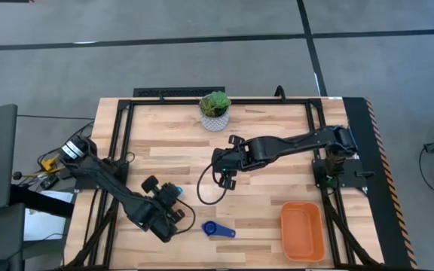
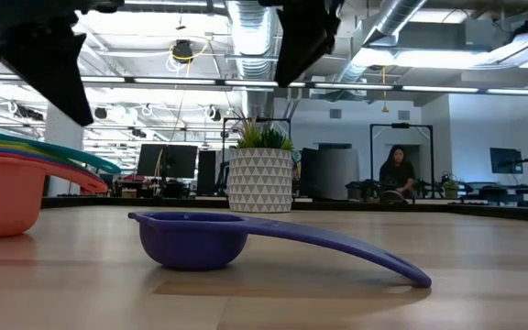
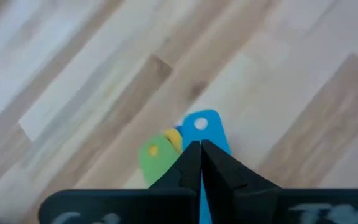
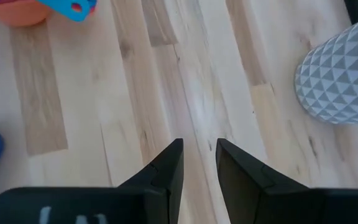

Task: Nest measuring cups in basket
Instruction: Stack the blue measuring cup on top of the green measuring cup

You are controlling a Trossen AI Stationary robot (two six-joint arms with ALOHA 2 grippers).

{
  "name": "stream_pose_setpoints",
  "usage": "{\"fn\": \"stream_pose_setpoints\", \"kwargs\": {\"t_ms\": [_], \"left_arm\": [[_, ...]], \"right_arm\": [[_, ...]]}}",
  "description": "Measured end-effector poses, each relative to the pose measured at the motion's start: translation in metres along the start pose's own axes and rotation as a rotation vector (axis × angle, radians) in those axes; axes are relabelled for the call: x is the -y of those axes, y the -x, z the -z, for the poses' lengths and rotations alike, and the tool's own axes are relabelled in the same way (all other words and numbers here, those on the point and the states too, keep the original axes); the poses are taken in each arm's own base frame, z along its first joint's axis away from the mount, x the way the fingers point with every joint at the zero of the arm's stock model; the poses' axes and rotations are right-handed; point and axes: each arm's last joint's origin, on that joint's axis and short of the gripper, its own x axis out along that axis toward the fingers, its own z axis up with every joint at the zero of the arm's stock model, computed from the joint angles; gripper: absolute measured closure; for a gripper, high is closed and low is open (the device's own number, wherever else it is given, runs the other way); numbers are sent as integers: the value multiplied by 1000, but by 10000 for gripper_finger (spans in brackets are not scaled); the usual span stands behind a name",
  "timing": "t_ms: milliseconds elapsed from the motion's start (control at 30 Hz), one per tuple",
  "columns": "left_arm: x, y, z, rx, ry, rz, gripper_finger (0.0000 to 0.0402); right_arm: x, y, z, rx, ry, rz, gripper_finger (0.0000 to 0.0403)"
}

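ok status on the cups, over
Left gripper shut, empty, above stacked cup handles, near table's front. Right gripper slightly parted, empty, mid-table. Dark blue cup loose on table; basket empty. Nothing in the way.

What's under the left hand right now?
The left hand is shut and empty, above fanned cup handles: a light blue handle, a green handle and a yellow handle between them. The hand covers the cups' bowls, so the wrist view shows neither how many there are nor how they nest.
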Motion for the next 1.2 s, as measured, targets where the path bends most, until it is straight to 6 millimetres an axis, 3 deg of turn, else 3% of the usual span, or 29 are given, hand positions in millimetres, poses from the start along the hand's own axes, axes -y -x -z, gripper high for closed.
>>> {"fn": "stream_pose_setpoints", "kwargs": {"t_ms": [267,433,533,867,967,1033,1200], "left_arm": [[-17,9,0,-8,36,-84,401],[-37,17,9,-37,-4,-248,402],[-47,11,18,-86,-13,-300,402],[-79,-17,52,-165,60,-167,401],[-83,-15,50,-119,60,-98,401],[-84,-13,47,-82,52,-56,401],[-84,-10,39,-65,22,9,401]], "right_arm": [[-5,-23,12,10,-37,-6,284],[-16,-49,21,99,-70,-165,284],[-19,-61,25,167,-104,-217,284],[-43,-84,28,406,-176,-324,285],[-57,-105,33,424,-166,-345,285],[-68,-120,26,484,-176,-376,285],[-75,-145,20,452,-165,-400,285]]}}
